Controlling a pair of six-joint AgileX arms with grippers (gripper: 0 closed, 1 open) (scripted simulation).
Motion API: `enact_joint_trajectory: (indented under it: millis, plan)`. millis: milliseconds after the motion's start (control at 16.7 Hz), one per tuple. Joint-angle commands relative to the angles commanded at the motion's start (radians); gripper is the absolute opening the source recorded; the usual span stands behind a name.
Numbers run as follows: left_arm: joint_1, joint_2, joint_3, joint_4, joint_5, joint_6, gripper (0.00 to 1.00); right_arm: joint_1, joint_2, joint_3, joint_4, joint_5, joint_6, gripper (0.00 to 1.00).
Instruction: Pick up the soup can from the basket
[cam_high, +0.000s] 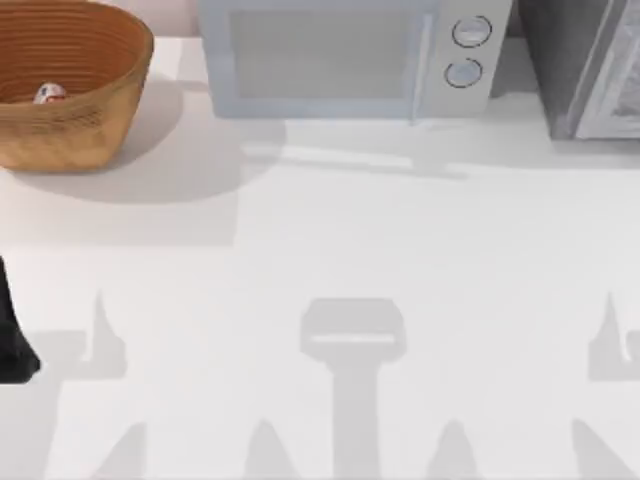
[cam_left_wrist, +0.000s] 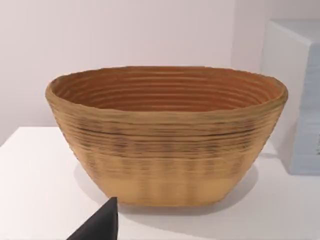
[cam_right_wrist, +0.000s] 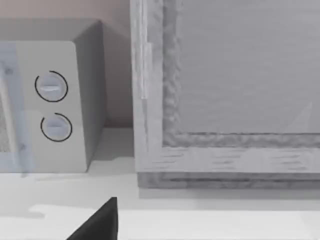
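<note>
left arm sits at the table's left edge; whether its pincer is open or closed cannot be told, and the same goes for the right one. basket stands at the far left corner, clipped by the edge. can lies inside, low against the ribbed wall. microwave follows, then a grey cabinet far right. table in front is open.
</note>
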Motion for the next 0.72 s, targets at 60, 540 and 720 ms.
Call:
enact_joint_trajectory:
  millis: [60, 540, 720]
  plan:
    - [0.0, 0.0, 0.0, 0.0, 0.0, 0.0, 1.0, 0.0, 0.0, 0.0, 0.0, 0.0, 0.0, 1.0]
    - [0.04, 0.248, 0.124, -0.187, -0.019, 0.017, 1.0, 0.0, 0.0, 0.0, 0.0, 0.0, 0.0, 1.0]
    - [0.063, 0.462, 0.26, -0.335, -0.024, 0.032, 1.0, 0.0, 0.0, 0.0, 0.0, 0.0, 0.0, 1.0]
